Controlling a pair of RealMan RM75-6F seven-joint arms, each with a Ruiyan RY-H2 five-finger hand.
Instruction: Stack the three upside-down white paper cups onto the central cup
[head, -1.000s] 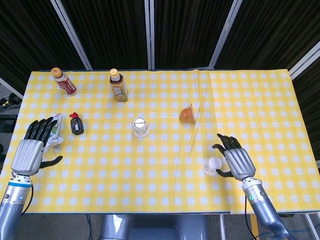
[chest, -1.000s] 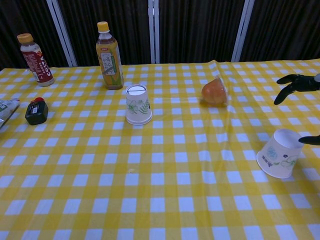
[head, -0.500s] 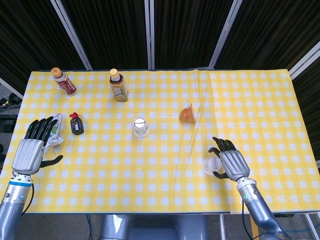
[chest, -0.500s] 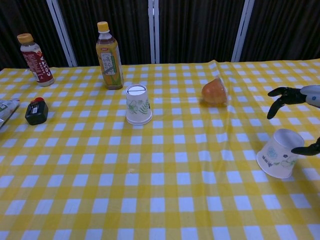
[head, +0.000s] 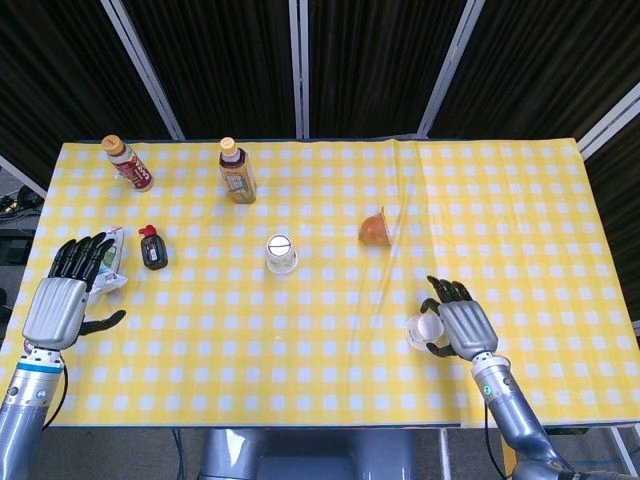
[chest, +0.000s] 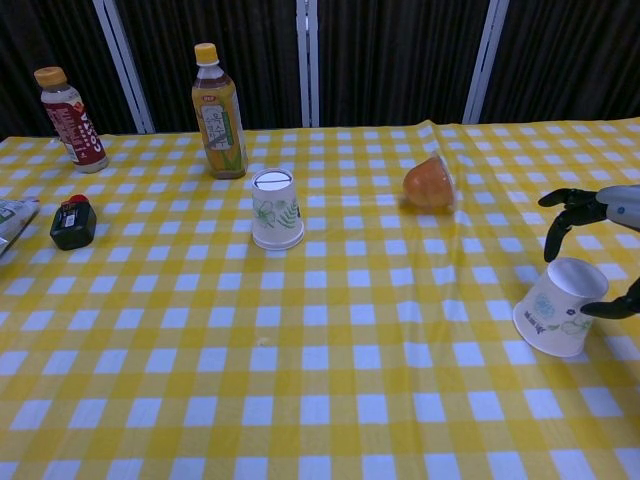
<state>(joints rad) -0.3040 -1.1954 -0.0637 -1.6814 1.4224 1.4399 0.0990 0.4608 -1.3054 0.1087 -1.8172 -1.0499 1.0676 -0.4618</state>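
Surface: yellow-and-white checked cloth-covered surface (head: 330, 180), w/ a crease running near-to-far right of centre.
Central cup: upside-down white paper cup w/ green leaf print (chest: 277, 209), upright on its rim, mid-surface, free of both hands.
Right cup: white paper cup w/ green print (chest: 559, 306) at near right, upside down, upright on its rim.
Right hand: right hand (head: 455, 322) arched over right cup, fingers (chest: 560, 205) spread above its base, thumb at its right side; contact unclear, can't tell if it grips yet.
Left hand: left hand (head: 68, 295) at near left edge, fingers apart, holding nothing.
Other items: tall green-tea bottle w/ orange cap (chest: 219, 112) far left-centre; red-label brown drink bottle (chest: 66, 106) far left; small black bottle w/ red cap (chest: 73, 222) left; white snack packet (head: 113, 262) by left hand's fingers; orange jelly cup (chest: 430, 181) on its side, right of central cup.
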